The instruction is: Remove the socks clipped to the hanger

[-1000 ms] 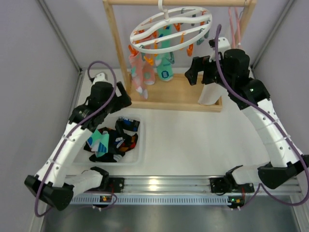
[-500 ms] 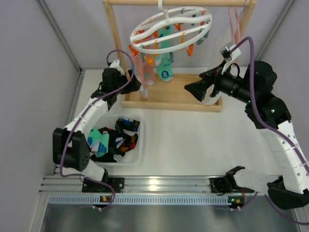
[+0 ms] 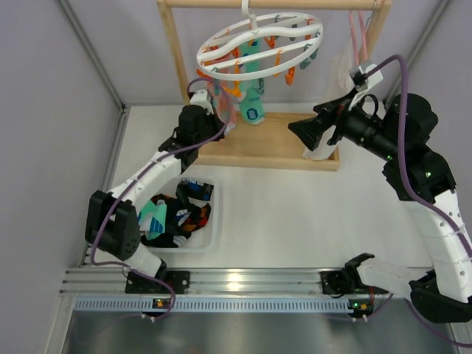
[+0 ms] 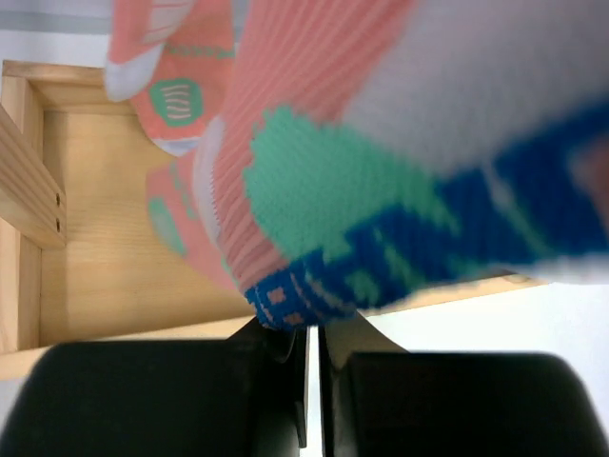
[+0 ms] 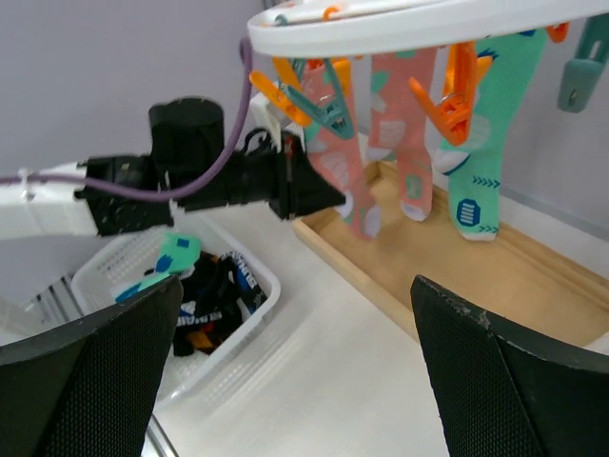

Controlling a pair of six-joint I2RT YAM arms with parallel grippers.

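Note:
The white round hanger (image 3: 258,44) hangs from the wooden rack with orange and teal pegs. Clipped to it are pink patterned socks (image 3: 221,99) and a teal-green sock (image 3: 253,110). My left gripper (image 3: 221,119) is shut on the lower end of one pink sock (image 4: 314,114), whose blue-patterned edge sits between the jaws. In the right wrist view that gripper (image 5: 328,195) holds the pink sock (image 5: 344,176) under the hanger (image 5: 428,24), beside another pink sock (image 5: 411,143) and the teal-green one (image 5: 485,143). My right gripper (image 3: 299,131) hovers open to the right, holding nothing.
A white basket (image 3: 214,221) of loose socks sits below the left arm. The wooden rack's tray base (image 3: 273,144) and left post (image 3: 177,59) stand behind it. A white garment (image 3: 324,144) and a thin pink clothes hanger (image 3: 359,37) hang at the right.
My left arm has reached forward from above the basket to the hanging pink sock and its jaws have shut on it. The right arm has risen and turned a little.

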